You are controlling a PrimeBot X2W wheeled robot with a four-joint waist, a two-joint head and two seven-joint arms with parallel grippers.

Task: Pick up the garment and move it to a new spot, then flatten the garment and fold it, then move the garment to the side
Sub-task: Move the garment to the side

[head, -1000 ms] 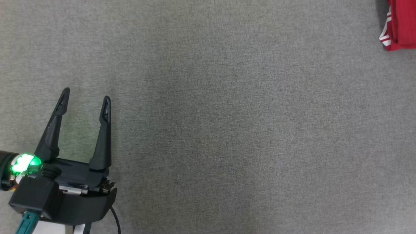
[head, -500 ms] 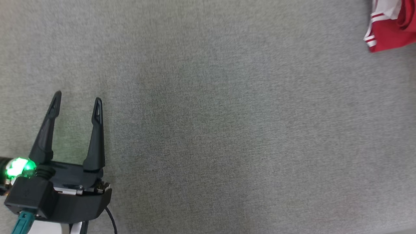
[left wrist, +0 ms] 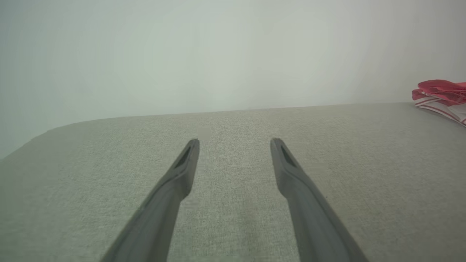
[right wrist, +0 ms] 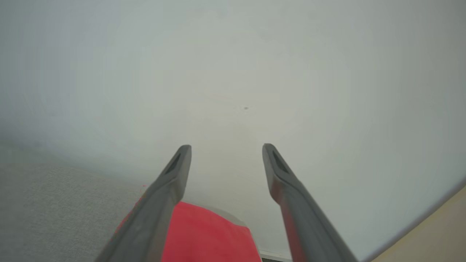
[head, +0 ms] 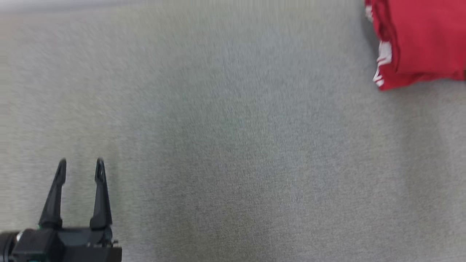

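Observation:
The garment [head: 422, 40] is red with white stripes at its edge. It lies folded at the far right of the grey surface in the head view, and shows as a small heap [left wrist: 442, 95] at the right edge of the left wrist view. My left gripper [head: 81, 168] stands open at the lower left, far from it, with nothing between its fingers [left wrist: 182, 171]. In the right wrist view my right gripper [right wrist: 226, 148] is open above the garment [right wrist: 207, 233], which lies below its fingers and apart from them.
The grey fabric surface [head: 233, 145] stretches wide between my left gripper and the garment. Its far edge [left wrist: 233, 110] meets a pale wall [right wrist: 233, 72]. A beige strip [right wrist: 437, 233] shows at the lower right of the right wrist view.
The head camera has shifted, so more of the garment shows and my left gripper sits lower in the picture.

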